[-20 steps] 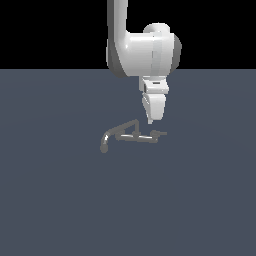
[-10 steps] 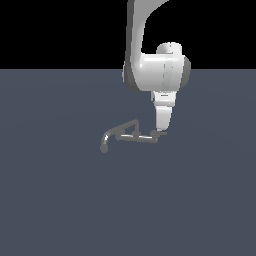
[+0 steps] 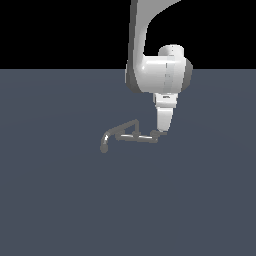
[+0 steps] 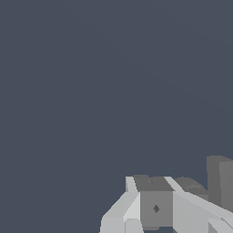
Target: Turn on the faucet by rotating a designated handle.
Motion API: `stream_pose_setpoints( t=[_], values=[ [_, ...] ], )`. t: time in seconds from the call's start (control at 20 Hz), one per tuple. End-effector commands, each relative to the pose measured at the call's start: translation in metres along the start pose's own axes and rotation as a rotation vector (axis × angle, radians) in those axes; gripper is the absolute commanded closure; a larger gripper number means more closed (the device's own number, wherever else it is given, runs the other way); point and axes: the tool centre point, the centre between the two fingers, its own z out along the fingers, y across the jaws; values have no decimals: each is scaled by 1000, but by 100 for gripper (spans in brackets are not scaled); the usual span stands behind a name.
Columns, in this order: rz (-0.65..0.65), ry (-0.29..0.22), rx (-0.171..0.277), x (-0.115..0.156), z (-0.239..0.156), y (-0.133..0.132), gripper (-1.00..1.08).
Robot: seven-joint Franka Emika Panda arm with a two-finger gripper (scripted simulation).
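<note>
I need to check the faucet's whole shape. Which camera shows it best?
The exterior view: the faucet shows whole, from curved spout to the bar end at the gripper. The wrist view shows only grey blocks close up at one edge; what they are is unclear.

You see the faucet [image 3: 129, 136] sitting on the worktop [image 3: 60, 200] near the middle of the exterior view. Its spout curves down at the exterior view's left end of the bar. The slanted rod rises behind the bar. At the bar's other end, toward the exterior view's right, you find the handle [image 3: 154, 135]. The claw [image 3: 161, 132] hangs from the arm directly above that end, its tip right at the handle. In the wrist view, most of what shows is bare worktop.
</note>
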Motion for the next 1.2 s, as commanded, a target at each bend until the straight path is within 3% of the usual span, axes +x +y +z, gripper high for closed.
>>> stream_pose_setpoints(
  t=[0.0,0.65,0.75,1.15],
  values=[
    [-3,0,0,-1,-1,0,108],
    [-3,0,0,21,-1,27,108],
    [-6,-1,4,16,-1,23,108],
    [-5,-1,2,17,-1,47,108]
  ],
)
